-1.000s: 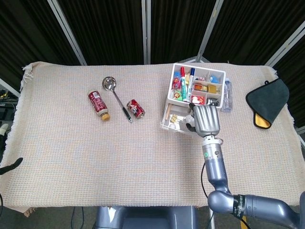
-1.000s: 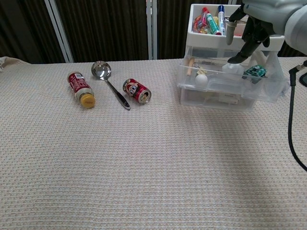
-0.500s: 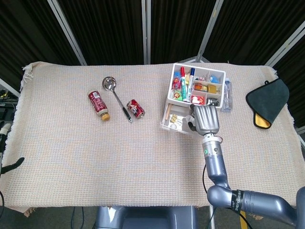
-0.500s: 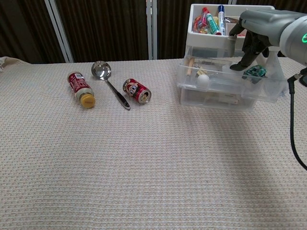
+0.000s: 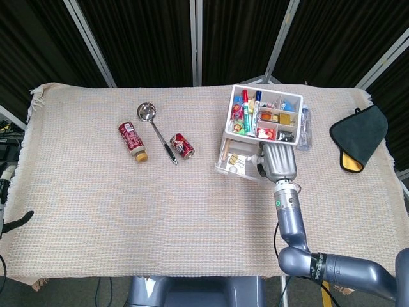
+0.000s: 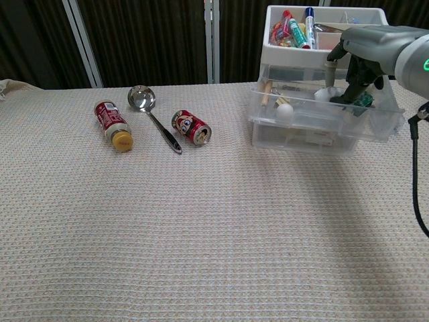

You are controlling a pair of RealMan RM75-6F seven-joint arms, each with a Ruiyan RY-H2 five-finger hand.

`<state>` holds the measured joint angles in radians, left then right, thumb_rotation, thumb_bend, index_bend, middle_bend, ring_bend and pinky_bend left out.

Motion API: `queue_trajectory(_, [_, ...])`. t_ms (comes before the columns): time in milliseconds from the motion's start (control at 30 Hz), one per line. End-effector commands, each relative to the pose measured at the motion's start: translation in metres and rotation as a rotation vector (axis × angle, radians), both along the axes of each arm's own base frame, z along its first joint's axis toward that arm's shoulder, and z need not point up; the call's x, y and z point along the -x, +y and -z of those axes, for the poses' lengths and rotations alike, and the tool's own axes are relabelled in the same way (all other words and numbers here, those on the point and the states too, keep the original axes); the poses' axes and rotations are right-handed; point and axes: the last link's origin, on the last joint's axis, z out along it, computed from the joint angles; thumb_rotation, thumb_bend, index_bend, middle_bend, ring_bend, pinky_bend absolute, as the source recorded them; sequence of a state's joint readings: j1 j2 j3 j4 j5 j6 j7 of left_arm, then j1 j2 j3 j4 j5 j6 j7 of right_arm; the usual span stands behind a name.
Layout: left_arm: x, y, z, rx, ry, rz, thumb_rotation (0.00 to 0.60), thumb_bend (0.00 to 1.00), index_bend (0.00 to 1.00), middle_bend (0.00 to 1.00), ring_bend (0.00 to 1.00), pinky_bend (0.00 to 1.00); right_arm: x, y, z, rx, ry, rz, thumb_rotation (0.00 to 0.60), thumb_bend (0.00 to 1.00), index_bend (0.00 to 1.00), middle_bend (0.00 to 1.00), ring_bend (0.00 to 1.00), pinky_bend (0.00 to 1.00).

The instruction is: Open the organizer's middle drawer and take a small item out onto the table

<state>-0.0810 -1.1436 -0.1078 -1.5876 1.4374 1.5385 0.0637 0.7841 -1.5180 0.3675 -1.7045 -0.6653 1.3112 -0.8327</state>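
Chest view: right hand (image 6: pixel 352 74) reaches down into the pulled-out middle drawer (image 6: pixel 322 119) of the organizer (image 6: pixel 315 50), fingers curled among the small items; can't tell if it has hold of anything, the drawer wall and fingers hide the tips. A green item (image 6: pixel 365 100) sits just beside the fingers, a white ball (image 6: pixel 285 111) further left in the drawer. Head view shows only the back of the right hand (image 5: pixel 278 161) covering the drawer's right half, gold clips (image 5: pixel 234 160) visible left of it. Left hand: only a dark tip (image 5: pixel 19 219) at the frame edge, state unclear. Bottle (image 5: pixel 132 141), ladle (image 5: pixel 155 130), can (image 5: pixel 181 145) lie close together on the table (image 5: pixel 128 204); a dark cloth (image 5: pixel 359 137) shows only from the head.
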Motion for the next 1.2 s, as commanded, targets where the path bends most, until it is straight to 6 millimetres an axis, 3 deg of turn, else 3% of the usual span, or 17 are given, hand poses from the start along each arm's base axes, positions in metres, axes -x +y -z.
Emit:
queue_trajectory(33, [0.0, 0.0, 0.0, 0.001, -0.001, 0.0, 0.6, 0.02, 0.0, 0.0, 0.0, 0.0, 0.003, 0.0, 0.001, 0.006, 0.005, 0.006, 0.6, 0.3, 0.54, 1.0, 1.0, 0.67])
queue_trajectory(300, [-0.001, -0.001, 0.001, 0.006, -0.005, 0.004, 0.6, 0.02, 0.0, 0.0, 0.0, 0.0, 0.006, 0.0, 0.003, 0.011, 0.001, 0.002, 0.6, 0.45, 0.61, 1.0, 1.0, 0.67])
queue_trajectory(700, [-0.002, -0.001, 0.0, 0.0, -0.01, 0.013, 0.6, 0.02, 0.0, 0.0, 0.0, 0.0, -0.006, 0.014, -0.009, 0.03, -0.055, -0.06, 0.6, 0.46, 0.6, 1.0, 1.0, 0.67])
queue_trajectory(933, [-0.004, -0.003, 0.0, -0.007, -0.009, 0.023, 0.6, 0.02, 0.0, 0.0, 0.0, 0.0, -0.022, 0.041, -0.032, 0.051, -0.142, -0.143, 0.6, 0.46, 0.61, 1.0, 1.0, 0.67])
queue_trajectory(1200, [-0.006, -0.006, 0.001, -0.009, -0.009, 0.032, 0.6, 0.03, 0.0, 0.0, 0.0, 0.0, -0.032, 0.093, -0.043, 0.013, -0.202, -0.254, 0.6, 0.45, 0.61, 1.0, 1.0, 0.67])
